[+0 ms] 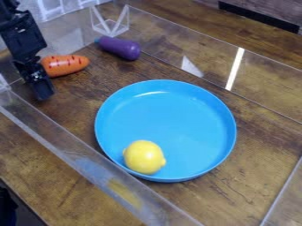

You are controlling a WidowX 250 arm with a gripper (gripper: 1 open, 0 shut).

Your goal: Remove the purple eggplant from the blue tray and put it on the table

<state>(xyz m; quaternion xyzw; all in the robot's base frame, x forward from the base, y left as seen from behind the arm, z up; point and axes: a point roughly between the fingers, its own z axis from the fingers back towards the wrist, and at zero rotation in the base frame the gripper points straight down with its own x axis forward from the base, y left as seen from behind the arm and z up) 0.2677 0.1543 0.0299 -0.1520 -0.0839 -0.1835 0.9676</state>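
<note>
The purple eggplant (pixel 118 48) lies on the dark wood table (pixel 248 88) at the back, well outside the blue tray (pixel 177 110). A yellow lemon (pixel 144 156) sits inside the tray near its front rim. My black gripper (pixel 33 83) hangs at the far left, open, with nothing between its fingers. An orange carrot (pixel 64 64) with a green top lies on the table just right of the gripper, apart from it.
A clear plastic wall (pixel 83 159) runs along the table's front left. A clear wire-like stand (pixel 112 19) stands behind the eggplant. White glare streaks (pixel 236 66) show on the wood at the right.
</note>
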